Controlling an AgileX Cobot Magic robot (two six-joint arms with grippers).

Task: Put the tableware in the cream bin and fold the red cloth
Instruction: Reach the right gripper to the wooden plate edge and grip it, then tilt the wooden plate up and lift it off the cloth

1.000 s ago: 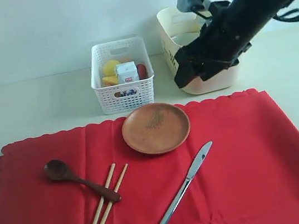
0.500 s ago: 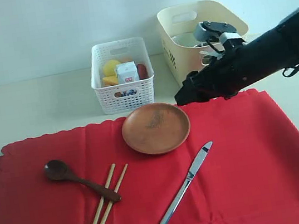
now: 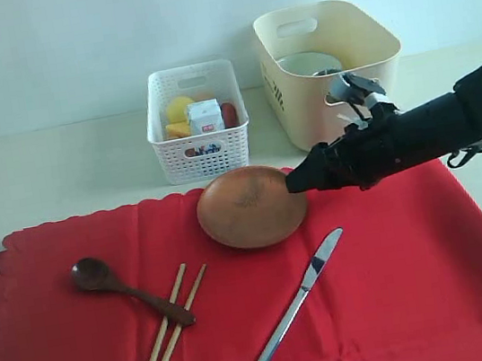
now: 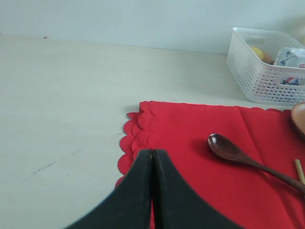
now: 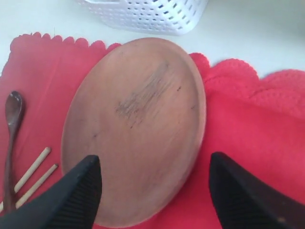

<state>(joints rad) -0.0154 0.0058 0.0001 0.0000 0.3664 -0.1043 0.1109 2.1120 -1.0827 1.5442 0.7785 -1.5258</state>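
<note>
The round brown plate (image 3: 249,206) (image 5: 136,124) lies on the red cloth (image 3: 402,283) (image 5: 252,143). My right gripper (image 3: 300,181) (image 5: 155,167) hangs open just above the plate's right edge, holding nothing. The dark wooden spoon (image 3: 121,289) (image 4: 228,149), the chopsticks (image 3: 169,336) and the silver knife (image 3: 300,301) lie flat on the cloth. The cream bin (image 3: 302,103) stands behind, with a pale bowl (image 3: 305,64) inside. My left gripper (image 4: 152,155) is shut and empty in front of the cloth's scalloped corner (image 4: 138,143); the exterior view does not show it.
A white lattice basket (image 3: 201,145) (image 4: 267,81) with food items and a milk carton stands left of the cream bin, just behind the cloth. Bare pale table (image 3: 58,171) lies beyond the cloth's back edge.
My right arm has swung down from in front of the cream bin to the plate's right edge, jaws staying open. Nothing on the cloth has moved.
</note>
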